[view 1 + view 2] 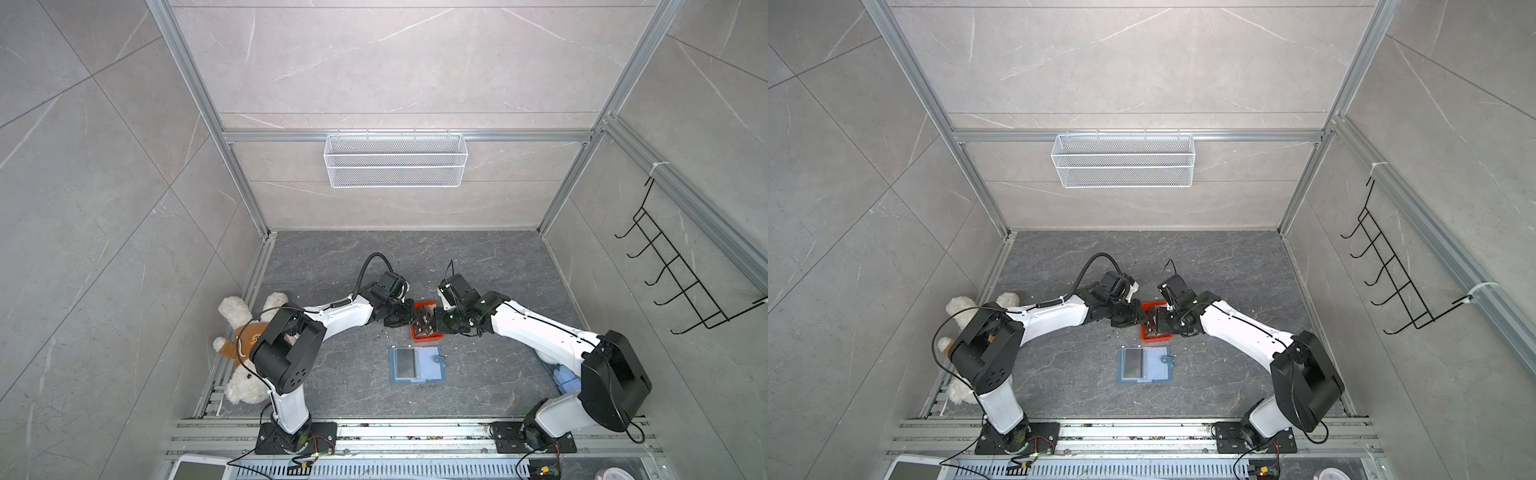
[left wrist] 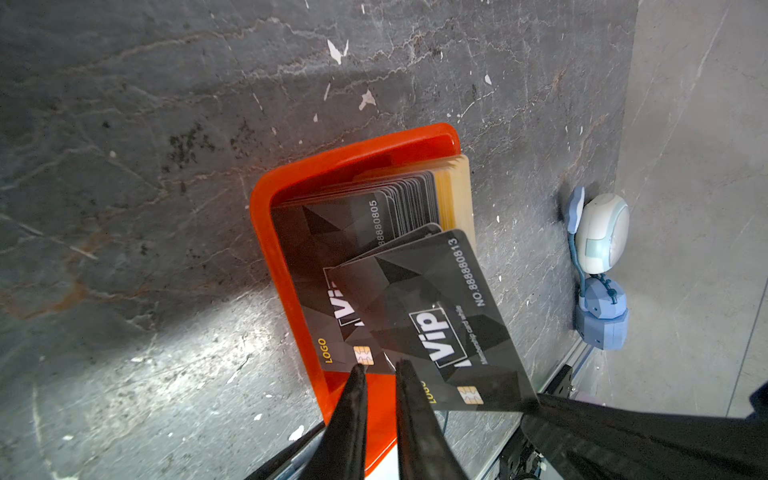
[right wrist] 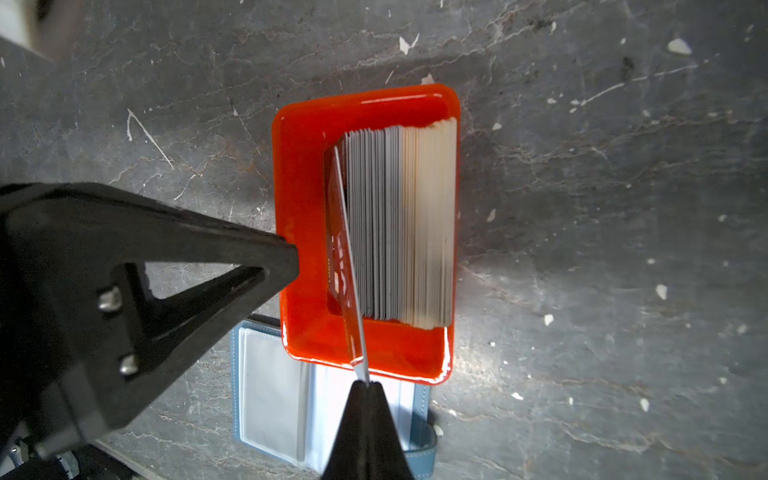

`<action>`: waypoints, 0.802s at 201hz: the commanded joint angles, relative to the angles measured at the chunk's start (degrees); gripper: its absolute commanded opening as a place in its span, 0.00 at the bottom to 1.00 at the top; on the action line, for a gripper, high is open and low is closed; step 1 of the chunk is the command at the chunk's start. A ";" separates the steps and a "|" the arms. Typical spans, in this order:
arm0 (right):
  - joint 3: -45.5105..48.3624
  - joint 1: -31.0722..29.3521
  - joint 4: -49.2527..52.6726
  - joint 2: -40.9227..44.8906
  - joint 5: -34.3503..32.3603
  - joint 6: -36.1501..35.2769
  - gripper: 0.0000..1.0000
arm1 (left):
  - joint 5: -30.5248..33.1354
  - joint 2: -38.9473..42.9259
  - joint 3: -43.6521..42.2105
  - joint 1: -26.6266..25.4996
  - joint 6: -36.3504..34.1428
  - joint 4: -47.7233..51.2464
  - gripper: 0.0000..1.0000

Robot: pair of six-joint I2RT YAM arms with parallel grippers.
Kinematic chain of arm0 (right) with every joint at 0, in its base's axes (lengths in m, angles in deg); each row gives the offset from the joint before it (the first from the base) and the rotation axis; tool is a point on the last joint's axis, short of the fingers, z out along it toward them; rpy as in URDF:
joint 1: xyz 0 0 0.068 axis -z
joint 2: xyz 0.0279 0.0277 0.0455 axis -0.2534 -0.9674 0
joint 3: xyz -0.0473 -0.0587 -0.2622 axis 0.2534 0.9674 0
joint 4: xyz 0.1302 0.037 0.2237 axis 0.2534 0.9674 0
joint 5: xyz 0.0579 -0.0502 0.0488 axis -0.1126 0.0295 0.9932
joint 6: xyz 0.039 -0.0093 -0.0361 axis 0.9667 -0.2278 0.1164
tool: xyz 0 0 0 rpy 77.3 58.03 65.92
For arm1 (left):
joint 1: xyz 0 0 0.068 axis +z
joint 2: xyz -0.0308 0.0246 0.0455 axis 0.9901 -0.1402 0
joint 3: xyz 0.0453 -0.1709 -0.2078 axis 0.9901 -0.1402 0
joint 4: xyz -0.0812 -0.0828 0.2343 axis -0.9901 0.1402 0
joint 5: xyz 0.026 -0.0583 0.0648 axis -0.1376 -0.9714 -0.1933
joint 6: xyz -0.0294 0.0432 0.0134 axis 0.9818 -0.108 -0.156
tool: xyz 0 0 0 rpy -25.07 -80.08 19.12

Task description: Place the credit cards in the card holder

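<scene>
The right tool (image 3: 365, 385) pinched one credit card (image 2: 436, 316) tilted off the credit cards (image 3: 399, 224) in the orange tray (image 3: 303, 166). The left tool (image 2: 379, 369) gaped slightly, empty. The card holder (image 1: 417, 365) lay open beside the tray.

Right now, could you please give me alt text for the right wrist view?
The fingers of the right gripper pinch one credit card by its edge, tilted away from a stack of cards standing on edge in an orange tray; an open blue card holder lies beside the tray.
</scene>
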 commanded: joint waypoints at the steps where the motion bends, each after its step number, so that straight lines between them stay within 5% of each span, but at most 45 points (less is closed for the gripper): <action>1: -2.64 1.48 2.89 -1.83 4.23 -2.87 0.00 | -1.66 1.34 1.17 0.10 -0.88 -0.48 0.18; 161: -7.04 4.42 2.34 -5.48 5.55 -4.23 0.02 | -2.47 -3.04 4.31 0.04 -0.62 -0.88 0.19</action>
